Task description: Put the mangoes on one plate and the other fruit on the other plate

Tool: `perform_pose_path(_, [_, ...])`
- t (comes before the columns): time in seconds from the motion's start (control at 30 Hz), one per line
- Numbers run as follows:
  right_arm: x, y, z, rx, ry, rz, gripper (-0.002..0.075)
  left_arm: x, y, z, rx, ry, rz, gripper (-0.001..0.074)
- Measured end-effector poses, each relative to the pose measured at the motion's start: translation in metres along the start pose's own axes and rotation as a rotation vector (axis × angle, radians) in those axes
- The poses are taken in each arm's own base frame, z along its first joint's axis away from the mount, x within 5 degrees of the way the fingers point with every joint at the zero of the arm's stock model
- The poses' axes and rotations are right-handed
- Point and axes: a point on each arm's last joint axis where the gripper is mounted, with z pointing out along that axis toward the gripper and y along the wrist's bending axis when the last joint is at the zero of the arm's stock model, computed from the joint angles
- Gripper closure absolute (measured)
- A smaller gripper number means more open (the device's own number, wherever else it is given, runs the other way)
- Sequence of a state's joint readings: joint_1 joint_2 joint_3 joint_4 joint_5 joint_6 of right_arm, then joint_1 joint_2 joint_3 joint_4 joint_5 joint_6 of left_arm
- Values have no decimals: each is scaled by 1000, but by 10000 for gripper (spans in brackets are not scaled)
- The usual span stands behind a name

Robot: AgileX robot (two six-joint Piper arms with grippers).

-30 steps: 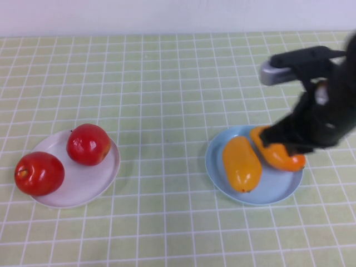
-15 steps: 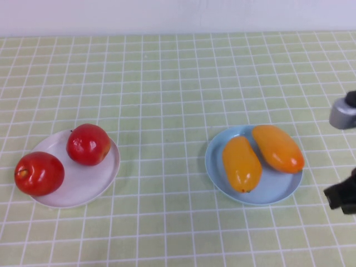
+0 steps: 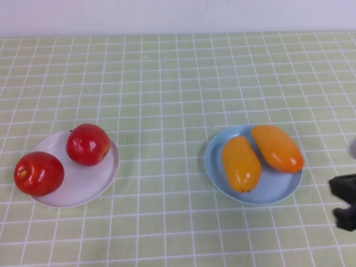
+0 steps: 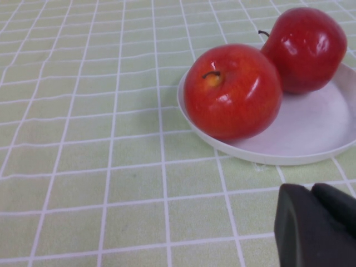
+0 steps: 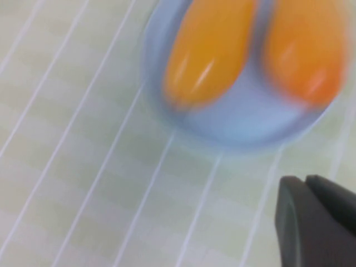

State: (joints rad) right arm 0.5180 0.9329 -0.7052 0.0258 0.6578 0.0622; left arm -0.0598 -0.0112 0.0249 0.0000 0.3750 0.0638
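Observation:
Two orange mangoes point(image 3: 241, 163) point(image 3: 277, 148) lie side by side on the light blue plate point(image 3: 278, 182) at the right. Two red apples point(image 3: 88, 144) point(image 3: 39, 173) sit on the white plate point(image 3: 83, 186) at the left. My right gripper point(image 3: 345, 192) shows at the right edge, off the blue plate's near right, shut and empty point(image 5: 305, 181); its wrist view shows both mangoes point(image 5: 208, 53) point(image 5: 306, 50) on the blue plate point(image 5: 245, 119). My left gripper point(image 4: 311, 192) is shut and empty beside the white plate point(image 4: 317, 125), facing the apples point(image 4: 232, 92) point(image 4: 303, 49). It is out of the high view.
A green cloth with a white grid point(image 3: 167, 100) covers the table. A pale wall point(image 3: 178, 14) runs along the far edge.
My right arm has pulled back from over the blue plate to the right edge. The second mango, earlier below its fingers, still lies free on the plate.

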Motion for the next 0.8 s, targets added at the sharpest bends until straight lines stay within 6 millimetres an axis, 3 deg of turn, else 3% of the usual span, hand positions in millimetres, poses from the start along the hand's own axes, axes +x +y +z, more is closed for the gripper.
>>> perform_pose_path(0.23, [75, -33, -6, 167, -520, 73, 741, 0, 0, 0, 0, 0, 0, 731])
perform_pose_path(0.4, [126, -38, -8, 262, -682, 106, 741, 0, 0, 0, 0, 0, 0, 731])
perform_pose_path(0.63, [151, -36, -18, 326, -810, 114, 741, 0, 0, 0, 0, 0, 0, 731])
perform_pose_path(0.8, [157, -36, -16, 332, -757, 127, 741, 0, 0, 0, 0, 0, 0, 731])
